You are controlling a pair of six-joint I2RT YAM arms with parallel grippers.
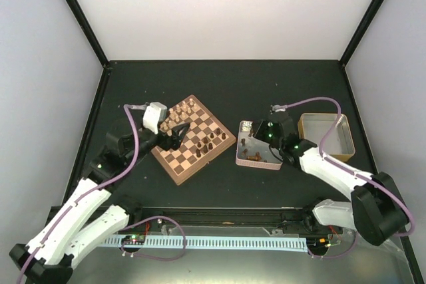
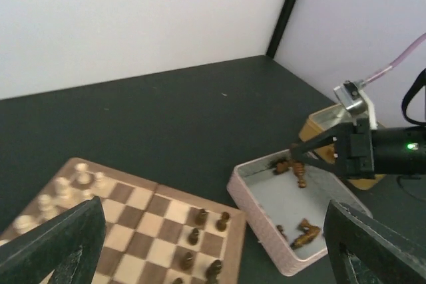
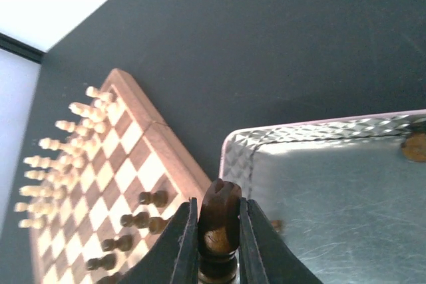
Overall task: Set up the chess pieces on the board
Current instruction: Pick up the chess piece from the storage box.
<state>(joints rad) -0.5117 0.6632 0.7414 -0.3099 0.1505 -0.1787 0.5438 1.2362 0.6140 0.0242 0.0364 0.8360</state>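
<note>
The board (image 1: pixel 165 167) lies left of centre, with pale pieces along its far side and several dark chess pieces (image 1: pixel 210 142) near its right corner. My left gripper (image 1: pixel 174 139) hangs open over the board's middle; in its wrist view the wide jaws (image 2: pixel 214 231) frame the dark pieces (image 2: pixel 200 227) with nothing between them. My right gripper (image 3: pixel 218 231) is shut on one dark chess piece (image 3: pixel 219 211), held upright just above the far-left corner of the silvery tin (image 3: pixel 229 147). From above, that gripper (image 1: pixel 259 138) sits over the tin (image 1: pixel 256 163).
More loose dark pieces (image 2: pixel 303 234) lie inside the tin (image 2: pixel 256 217). A tan tray (image 1: pixel 346 144) stands right of the tin, not touching it. Pale pieces (image 3: pixel 66 144) line the board's far edge (image 3: pixel 166 144). A cable rail runs along the table's near edge.
</note>
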